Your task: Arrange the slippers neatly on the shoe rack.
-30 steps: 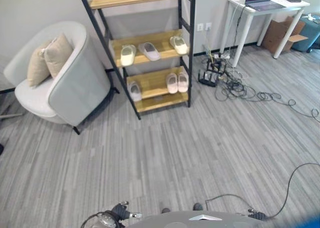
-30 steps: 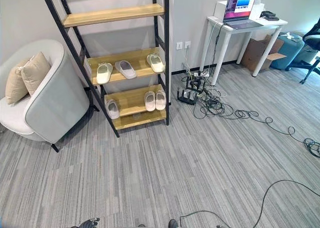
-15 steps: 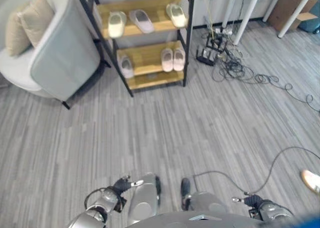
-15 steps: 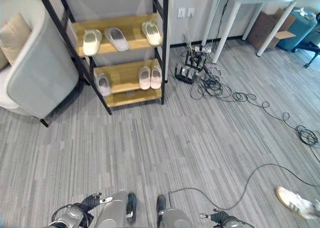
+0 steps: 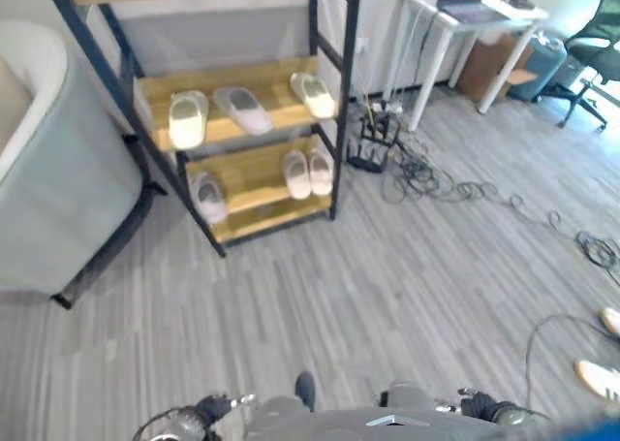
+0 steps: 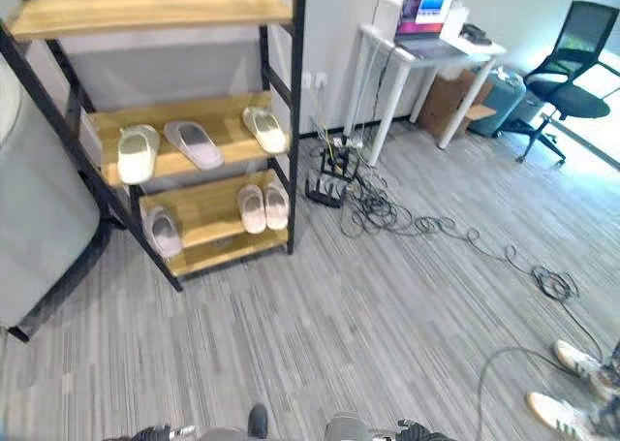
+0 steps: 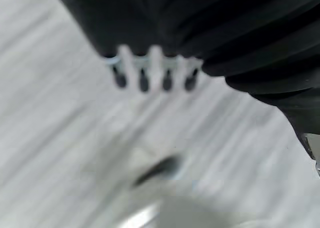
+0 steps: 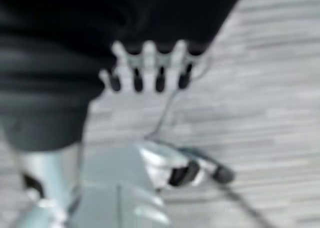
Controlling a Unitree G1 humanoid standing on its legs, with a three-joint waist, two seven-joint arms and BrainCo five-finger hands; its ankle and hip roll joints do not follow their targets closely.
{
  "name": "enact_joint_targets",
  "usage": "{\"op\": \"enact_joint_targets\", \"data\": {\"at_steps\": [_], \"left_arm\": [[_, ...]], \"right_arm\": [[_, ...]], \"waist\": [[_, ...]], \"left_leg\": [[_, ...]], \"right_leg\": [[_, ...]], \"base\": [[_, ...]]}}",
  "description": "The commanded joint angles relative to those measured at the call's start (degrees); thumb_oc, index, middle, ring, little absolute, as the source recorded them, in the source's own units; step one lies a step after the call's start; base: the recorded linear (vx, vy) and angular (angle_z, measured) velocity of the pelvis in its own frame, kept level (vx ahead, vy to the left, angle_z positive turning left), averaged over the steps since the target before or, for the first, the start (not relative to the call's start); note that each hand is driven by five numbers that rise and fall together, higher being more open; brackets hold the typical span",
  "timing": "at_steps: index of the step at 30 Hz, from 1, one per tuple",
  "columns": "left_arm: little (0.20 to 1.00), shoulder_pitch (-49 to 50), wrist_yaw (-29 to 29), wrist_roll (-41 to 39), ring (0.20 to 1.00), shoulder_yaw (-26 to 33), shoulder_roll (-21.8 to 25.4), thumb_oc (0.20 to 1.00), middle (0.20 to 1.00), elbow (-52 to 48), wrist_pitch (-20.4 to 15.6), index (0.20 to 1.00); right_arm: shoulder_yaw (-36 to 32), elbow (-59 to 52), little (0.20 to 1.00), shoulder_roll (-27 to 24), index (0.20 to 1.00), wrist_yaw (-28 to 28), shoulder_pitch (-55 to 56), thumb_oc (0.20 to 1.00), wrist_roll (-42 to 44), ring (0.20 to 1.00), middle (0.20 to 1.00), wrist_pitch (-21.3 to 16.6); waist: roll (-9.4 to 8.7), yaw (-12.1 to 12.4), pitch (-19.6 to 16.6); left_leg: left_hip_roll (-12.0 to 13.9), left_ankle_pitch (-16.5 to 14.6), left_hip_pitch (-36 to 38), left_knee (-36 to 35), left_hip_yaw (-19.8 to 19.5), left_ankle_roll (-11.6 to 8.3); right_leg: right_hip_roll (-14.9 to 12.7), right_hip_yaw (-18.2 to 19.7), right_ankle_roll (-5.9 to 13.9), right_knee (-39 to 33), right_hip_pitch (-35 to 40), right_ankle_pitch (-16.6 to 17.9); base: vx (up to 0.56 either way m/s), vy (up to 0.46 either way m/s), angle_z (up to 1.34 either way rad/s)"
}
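Observation:
The black-framed shoe rack [image 5: 260, 77] with wooden shelves stands against the far wall. On its middle shelf lie a cream slipper [image 5: 187, 119], a grey slipper [image 5: 243, 110] turned askew, and another cream slipper [image 5: 312, 94] at the right end. The lower shelf holds a single grey slipper [image 5: 207, 197] at the left and a pale pink pair [image 5: 308, 173] side by side at the right. My left hand [image 7: 145, 73] and right hand [image 8: 150, 67] hang low over the carpet, far from the rack, fingers straight and holding nothing.
A grey armchair [image 5: 53, 199] stands left of the rack. To its right are a power strip and tangled cables [image 5: 426, 174], a white desk with a laptop [image 5: 465, 10] and an office chair [image 5: 601, 19]. A person's shoes [image 5: 599, 378] stand at the right edge.
The camera has tilted up and swung right, so the rack looks nearer. The slippers keep their places on the shelves. Both of the person's shoes now show at the right.

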Motion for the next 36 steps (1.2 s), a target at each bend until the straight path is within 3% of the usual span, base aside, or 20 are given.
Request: {"op": "enact_joint_targets", "data": {"at_steps": [1, 2, 3, 4, 8, 10, 12, 14, 15, 18, 20, 22, 24, 29, 32, 34, 36], "left_arm": [[1.0, 1.78, 0.74, -3.33, 1.0, 3.43, 0.79, 1.0, 1.0, -3.54, -0.66, 1.0], [1.0, 1.42, 0.65, -3.57, 1.0, 3.6, 0.57, 1.0, 1.0, -2.84, -0.64, 1.0], [1.0, 1.41, 0.65, -3.57, 1.0, 3.6, 0.57, 1.0, 1.0, -2.83, -0.64, 1.0], [1.0, 1.29, 0.66, -2.95, 1.0, 3.77, -0.25, 1.0, 1.0, -1.52, -0.49, 1.0], [1.0, 2.12, 0.46, -0.72, 1.0, 2.8, -1.25, 1.0, 1.0, -0.09, -0.29, 1.0], [1.0, 4.26, 0.06, -1.44, 1.0, 4.31, -1.93, 1.0, 1.0, 0.94, 0.14, 1.0], [1.0, 4.42, -0.15, -1.29, 1.0, 4.36, -1.99, 1.0, 1.0, 1.14, 0.54, 1.0], [1.0, 4.11, 0.32, -1.02, 1.0, 3.7, -1.69, 1.0, 1.0, 0.38, 0.75, 1.0], [1.0, 3.49, 0.94, -1.84, 1.0, 3.7, -1.48, 1.0, 1.0, -0.28, 0.67, 1.0], [1.0, 3.2, 1.21, -2.77, 1.0, 4.22, -1.4, 1.0, 1.0, -0.21, 0.71, 1.0], [1.0, 3.77, 2.06, -2.39, 1.0, 5.22, -1.07, 1.0, 1.0, 1.2, 0.82, 1.0], [1.0, 4.02, 2.4, -1.52, 1.0, 4.85, -1.07, 1.0, 1.0, 1.93, 0.87, 1.0], [1.0, 4.81, 2.12, -0.3, 1.0, 5.4, -0.87, 1.0, 1.0, 3.33, 1.35, 1.0], [1.0, 5.49, 1.91, 0.64, 1.0, 5.95, -0.03, 1.0, 1.0, 4.21, 1.48, 1.0], [1.0, 6.06, 1.71, 1.13, 1.0, 6.49, 0.78, 1.0, 1.0, 4.42, 1.52, 1.0], [1.0, 5.73, 1.86, 0.39, 1.0, 6.97, 1.44, 1.0, 1.0, 3.51, 1.39, 1.0], [1.0, 5.79, 1.73, 0.3, 1.0, 6.73, 1.45, 1.0, 1.0, 3.18, 1.28, 1.0]], "right_arm": [[0.42, -1.81, 1.0, -0.81, 1.0, -0.07, -0.64, 1.0, 0.13, 1.0, 1.0, -1.07], [0.27, -0.68, 1.0, -0.53, 1.0, -0.11, -0.11, 1.0, 0.24, 1.0, 1.0, -0.86], [0.27, -0.66, 1.0, -0.53, 1.0, -0.11, -0.13, 1.0, 0.25, 1.0, 1.0, -0.86], [-0.08, 1.72, 1.0, -0.24, 1.0, 0.29, 0.58, 1.0, -0.53, 1.0, 1.0, -0.16], [-1.71, 4.59, 1.0, -0.07, 1.0, 0.24, 2.29, 1.0, -0.33, 1.0, 1.0, 0.41], [-2.62, 4.74, 1.0, -0.35, 1.0, 0.5, 3.66, 1.0, 1.17, 1.0, 1.0, 0.22], [-2.46, 3.12, 1.0, -0.62, 1.0, 0.3, 3.32, 1.0, 1.94, 1.0, 1.0, -0.14], [-1.99, 1.31, 1.0, -1.1, 1.0, -0.11, 2.5, 1.0, 3.16, 1.0, 1.0, -0.31], [-1.41, 0.0, 1.0, -1.53, 1.0, -0.71, 1.33, 1.0, 3.93, 1.0, 1.0, -0.44], [-1.42, -1.04, 1.0, -1.86, 1.0, -1.12, 0.22, 1.0, 4.82, 1.0, 1.0, -0.74], [-2.09, -2.42, 1.0, -2.38, 1.0, -1.66, -0.65, 1.0, 5.47, 1.0, 1.0, -1.23], [-2.59, -2.58, 1.0, -2.59, 1.0, -2.12, -0.89, 1.0, 6.07, 1.0, 1.0, -1.45], [-2.16, -2.85, 1.0, -2.0, 1.0, -1.63, -0.66, 1.0, 4.85, 1.0, 1.0, -1.48], [-2.22, -2.78, 1.0, -1.67, 1.0, -0.93, -0.04, 1.0, 3.81, 1.0, 1.0, -1.13], [-3.21, -2.12, 1.0, -1.58, 1.0, -0.44, 0.7, 1.0, 3.45, 1.0, 1.0, -0.87], [-4.48, -1.88, 1.0, -1.69, 1.0, -0.38, 0.68, 1.0, 4.84, 1.0, 1.0, -0.76], [-4.61, -1.98, 1.0, -1.7, 1.0, -0.44, 0.77, 1.0, 5.17, 1.0, 1.0, -0.88]], "waist": [[1.47, -1.18, 5.53], [1.11, -1.76, 5.67], [1.15, -1.81, 5.64], [1.01, -2.49, 5.17], [0.68, -2.84, 4.21], [0.59, -2.29, 3.13], [-0.14, -1.62, 3.98], [-1.62, -0.89, 5.24], [-2.49, 0.13, 5.36], [-2.97, 0.91, 4.86], [-2.64, 2.13, 3.67], [-2.65, 3.0, 3.44], [-2.9, 3.8, 2.27], [-3.13, 3.99, 1.26], [-2.8, 3.87, 1.11], [-1.97, 3.13, 2.42], [-1.61, 3.21, 2.7]], "left_leg": [[0.67, -5.64, 1.85, 3.03, -3.39, -5.32], [0.43, -6.4, 3.33, 2.58, -4.48, -5.73], [0.47, -6.32, 3.29, 2.54, -4.53, -5.74], [0.88, -7.25, 5.4, 1.29, -6.03, -6.65], [1.48, -9.08, 7.62, 1.35, -8.12, -7.76], [3.09, -8.99, 7.27, 6.58, -9.2, -9.46], [3.47, -5.2, 2.38, 17.37, -8.73, -11.58], [4.84, -3.4, -4.99, 27.43, -5.94, -11.37], [6.83, -4.3, -7.88, 26.56, -2.31, -10.74], [8.26, -5.73, -8.3, 20.87, -0.26, -10.55], [11.32, -1.68, -7.22, 9.41, -0.34, -12.51], [12.86, 2.03, -8.96, 6.03, -1.55, -13.49], [11.56, 2.16, -7.03, 2.02, -2.79, -13.75], [8.76, 0.17, -5.76, 3.15, -3.56, -12.46], [6.78, -1.56, -4.65, 3.48, -2.7, -10.46], [5.48, -2.77, -3.86, 4.33, -2.04, -8.63], [5.3, -3.24, -3.4, 4.26, -1.83, -8.31]], "right_leg": [[5.34, -2.5, -1.09, -26.78, 4.16, 9.59], [5.88, -1.58, -0.65, -33.6, 3.86, 9.88], [5.92, -1.66, -0.66, -33.86, 3.95, 10.06], [5.7, -0.31, 0.83, -43.33, 3.69, 12.04], [6.31, 1.88, 0.94, -45.49, 4.44, 12.8], [8.12, 1.11, -1.14, -44.16, 6.94, 10.59], [8.44, -0.37, -2.7, -43.63, 9.11, 8.93], [8.07, -2.22, -4.3, -43.03, 10.9, 6.98], [7.64, -4.59, -4.85, -42.39, 12.26, 5.07], [7.13, -6.22, -4.56, -42.4, 13.66, 3.73], [7.31, -7.2, -3.92, -42.32, 15.28, 2.38], [7.45, -7.5, -3.61, -43.26, 17.24, 1.87], [7.19, -7.13, -2.86, -44.85, 18.99, 2.18], [4.99, -5.6, -1.18, -44.24, 19.43, 2.72], [3.27, -3.98, 0.15, -38.83, 17.56, 3.55], [2.0, -2.36, 1.18, -30.73, 13.59, 8.2], [1.67, -2.54, 1.16, -30.06, 12.5, 8.69]], "base": [[0.53, -0.156, 0.6], [0.4, -0.143, 0.61], [0.38, -0.176, 0.78], [0.36, -0.171, 0.83], [0.31, -0.169, 0.79], [0.39, -0.274, 1.05], [0.16, -0.179, 0.73], [0.12, -0.2, 0.4], [0.22, -0.175, 0.5], [0.25, -0.008, 0.6], [0.28, 0.129, 0.42], [0.19, 0.102, 0.23], [0.26, 0.191, 0.16], [0.17, 0.202, -0.27], [0.12, 0.207, -0.06], [0.07, 0.188, -0.11], [0.08, 0.08, -0.1]]}}
